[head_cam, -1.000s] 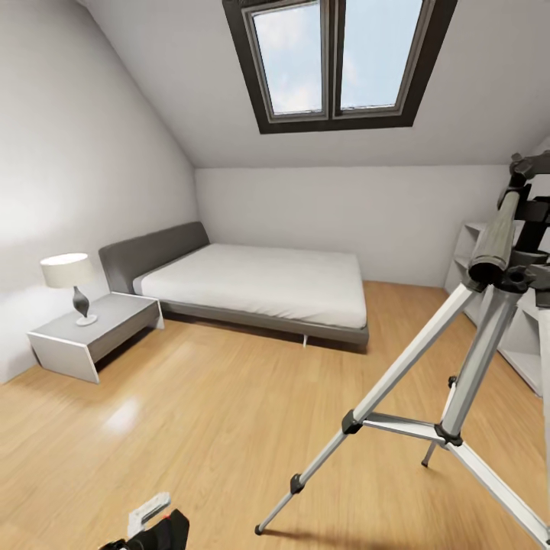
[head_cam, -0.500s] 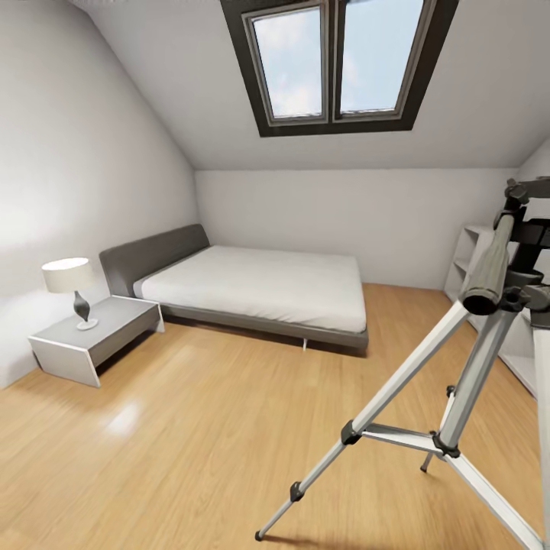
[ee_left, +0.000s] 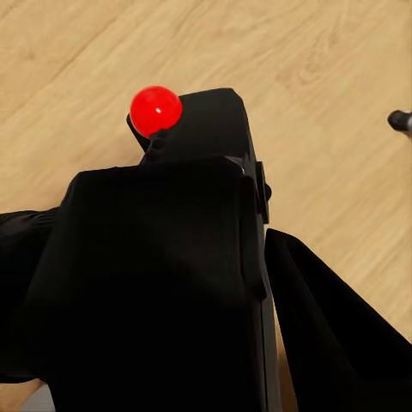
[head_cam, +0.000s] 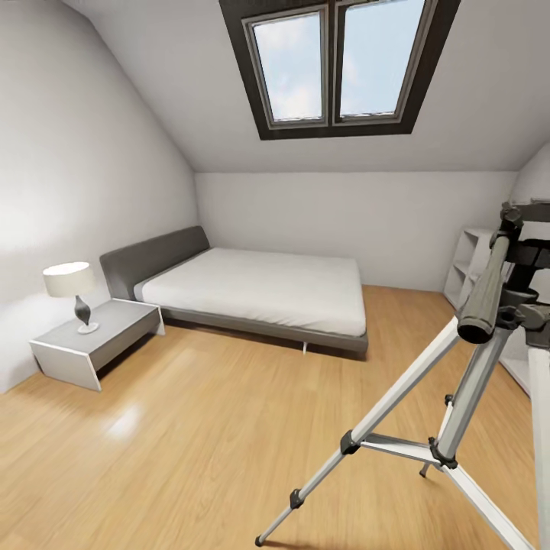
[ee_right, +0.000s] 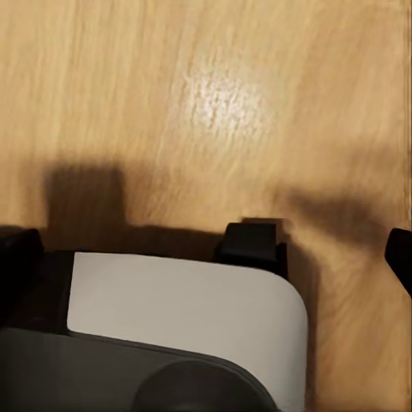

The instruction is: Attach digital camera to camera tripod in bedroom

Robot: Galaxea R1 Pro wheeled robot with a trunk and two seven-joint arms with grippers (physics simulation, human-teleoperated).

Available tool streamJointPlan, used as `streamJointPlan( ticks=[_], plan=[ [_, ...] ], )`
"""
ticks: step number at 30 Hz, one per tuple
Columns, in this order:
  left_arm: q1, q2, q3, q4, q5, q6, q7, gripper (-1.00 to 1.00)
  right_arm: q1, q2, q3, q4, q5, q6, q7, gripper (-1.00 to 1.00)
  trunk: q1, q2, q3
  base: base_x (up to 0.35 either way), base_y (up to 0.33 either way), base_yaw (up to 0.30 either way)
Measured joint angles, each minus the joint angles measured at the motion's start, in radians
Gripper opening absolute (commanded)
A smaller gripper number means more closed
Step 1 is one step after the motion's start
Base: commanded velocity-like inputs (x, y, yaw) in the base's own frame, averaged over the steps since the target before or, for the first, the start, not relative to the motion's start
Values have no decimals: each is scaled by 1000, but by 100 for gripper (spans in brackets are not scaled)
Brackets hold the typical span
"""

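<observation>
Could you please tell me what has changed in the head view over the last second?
The head camera has tilted up slightly: the tripod, lamp and bed all sit lower in the picture, and the black and white piece of the robot seen at the bottom edge a second ago is out of frame. The furniture itself has not moved. The left gripper holds the camera.

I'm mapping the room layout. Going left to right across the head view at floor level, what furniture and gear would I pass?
White-shaded table lamp on the low grey nightstand → low grey bed with white mattress → silver-legged camera tripod with black pan head → white shelf unit at the right wall.
</observation>
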Motion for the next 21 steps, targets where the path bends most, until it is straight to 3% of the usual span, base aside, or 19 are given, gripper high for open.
streamJointPlan(
  ticks=[12,21],
  plan=[
    [0,-4,2,25,1,-1,24,-100,0,-1,0,51,-2,-122,-126,100,-46,84,38,0,0,0],
    [0,-5,1,64,-1,-2,26,-100,1,-2,1,65,-2,-135,-150,100,-81,147,66,0,0,0]
  ],
)
